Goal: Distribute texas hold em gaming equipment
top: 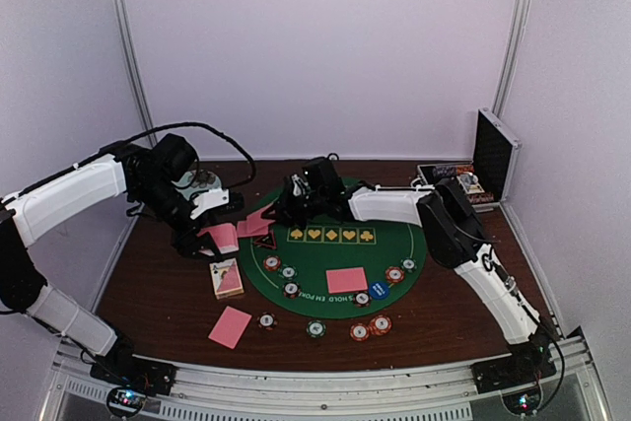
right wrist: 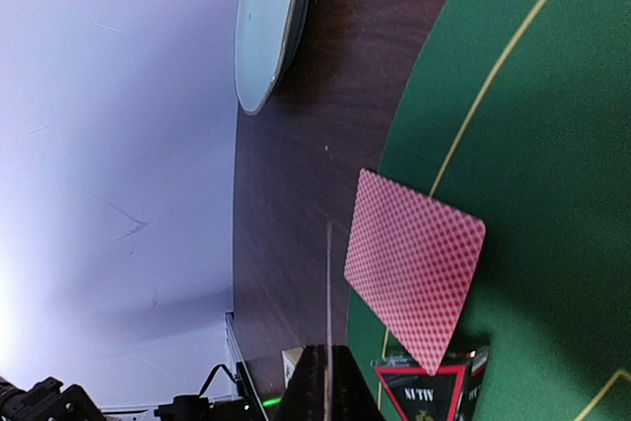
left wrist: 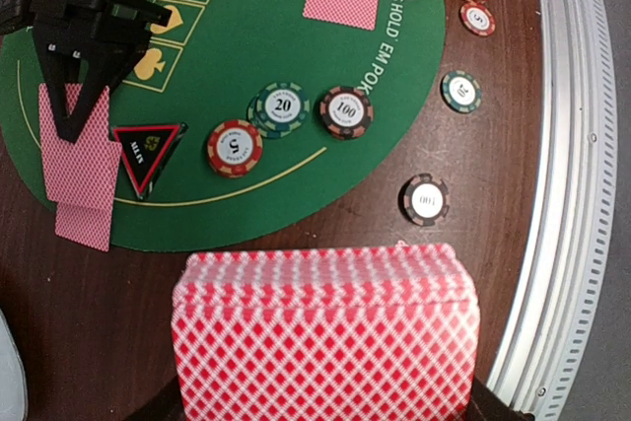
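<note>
**Left wrist: deck gripped**

Left jaws clamp the pink-backed deck (left wrist: 325,332) above the surface (left wrist: 325,214). Right jaws pinch one card (right wrist: 328,273) edge-on over the green mat (left wrist: 266,46), beside the triangle marker (left wrist: 148,155); chips (left wrist: 345,110) lie scattered there.

Soft, even light; blurry near cards (left wrist: 325,332)

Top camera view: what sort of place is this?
Most likely a robot test booth staged as a poker table: plain pale walls on a metal frame, two robot arms bolted at the table's near edge, and a green hold'em mat with striped chips and pink-backed cards.
</note>
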